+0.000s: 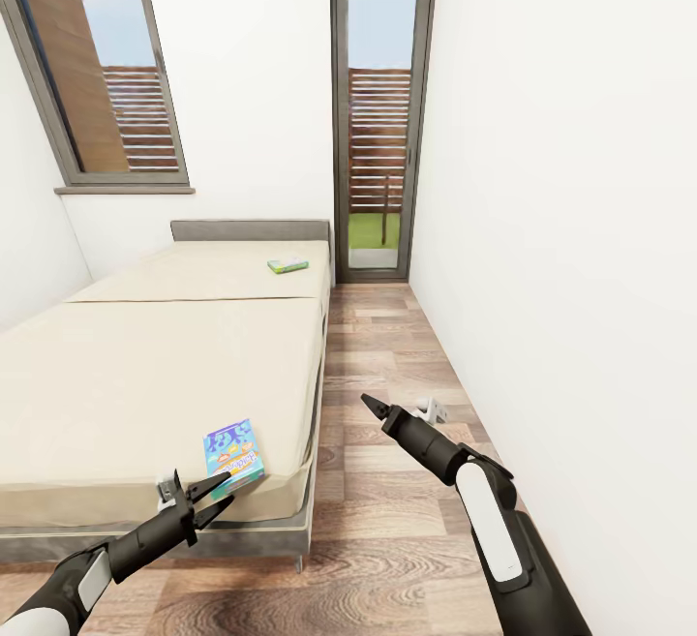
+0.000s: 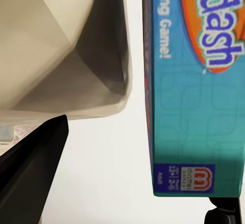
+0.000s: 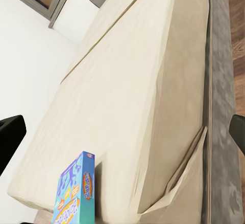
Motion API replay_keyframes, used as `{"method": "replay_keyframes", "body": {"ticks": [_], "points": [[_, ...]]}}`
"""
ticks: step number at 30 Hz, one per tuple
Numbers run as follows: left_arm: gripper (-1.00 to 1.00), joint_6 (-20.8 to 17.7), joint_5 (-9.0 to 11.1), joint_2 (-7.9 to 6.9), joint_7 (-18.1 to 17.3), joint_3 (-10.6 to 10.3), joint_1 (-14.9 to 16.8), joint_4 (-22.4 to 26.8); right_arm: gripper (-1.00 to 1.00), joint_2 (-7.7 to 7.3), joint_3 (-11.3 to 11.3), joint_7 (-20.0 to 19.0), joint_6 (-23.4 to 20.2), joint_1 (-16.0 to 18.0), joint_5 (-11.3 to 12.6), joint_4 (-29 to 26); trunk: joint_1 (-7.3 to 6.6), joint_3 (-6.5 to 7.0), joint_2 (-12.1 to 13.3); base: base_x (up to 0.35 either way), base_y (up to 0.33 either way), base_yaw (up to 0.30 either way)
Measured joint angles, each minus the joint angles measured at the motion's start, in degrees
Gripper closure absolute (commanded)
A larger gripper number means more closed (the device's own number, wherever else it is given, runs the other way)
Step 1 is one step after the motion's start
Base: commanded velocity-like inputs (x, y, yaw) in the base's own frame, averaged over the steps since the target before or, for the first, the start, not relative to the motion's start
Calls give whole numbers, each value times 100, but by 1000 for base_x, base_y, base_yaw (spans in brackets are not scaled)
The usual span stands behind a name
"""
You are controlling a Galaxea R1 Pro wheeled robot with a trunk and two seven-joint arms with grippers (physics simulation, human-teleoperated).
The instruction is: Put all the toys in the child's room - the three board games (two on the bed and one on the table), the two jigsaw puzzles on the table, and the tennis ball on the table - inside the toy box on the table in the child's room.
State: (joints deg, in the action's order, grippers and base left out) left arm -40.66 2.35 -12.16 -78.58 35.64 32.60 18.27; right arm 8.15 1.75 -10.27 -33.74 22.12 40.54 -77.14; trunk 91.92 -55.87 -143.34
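A blue board game (image 1: 233, 455) lies flat on the beige bed (image 1: 145, 375), close to its near right corner. My left gripper (image 1: 225, 493) is open at the box's near edge. In the left wrist view the blue board game (image 2: 196, 86) runs along one dark finger (image 2: 224, 216), while the other finger (image 2: 30, 178) stands well off it. A second, green-edged board game (image 1: 287, 265) rests far up the mattress near the grey headboard (image 1: 250, 228). My right gripper (image 1: 368, 404) hovers open over the wood floor beside the bed. Its wrist view looks along the mattress at the blue board game (image 3: 76, 193).
A white wall (image 1: 571, 229) closes the right side, leaving a narrow wood-floor aisle (image 1: 387, 346) along the bed. A tall glass door (image 1: 379, 104) ends the aisle and a window (image 1: 106, 65) sits above the headboard.
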Motion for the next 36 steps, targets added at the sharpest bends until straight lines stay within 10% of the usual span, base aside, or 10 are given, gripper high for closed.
{"method": "replay_keyframes", "body": {"ticks": [18, 19, 36], "points": [[-100, 2, 0, 1, -1, 1, -1, 0, -100, 7, 0, 0, 0, 0, 0, 0, 0, 0, 0, 0, 0, 0], [100, 2, 2, 1, -3, 1, -1, -1, -100, 5, 0, 0, 0, 0, 0, 0, 0, 0, 0, 0, 0, 0], [100, 81, 64, 100, -13, 68, 182, 28, -100, 1, 0, 0, 0, 0, 0, 0, 0, 1, 0, 0, 0, 0]]}}
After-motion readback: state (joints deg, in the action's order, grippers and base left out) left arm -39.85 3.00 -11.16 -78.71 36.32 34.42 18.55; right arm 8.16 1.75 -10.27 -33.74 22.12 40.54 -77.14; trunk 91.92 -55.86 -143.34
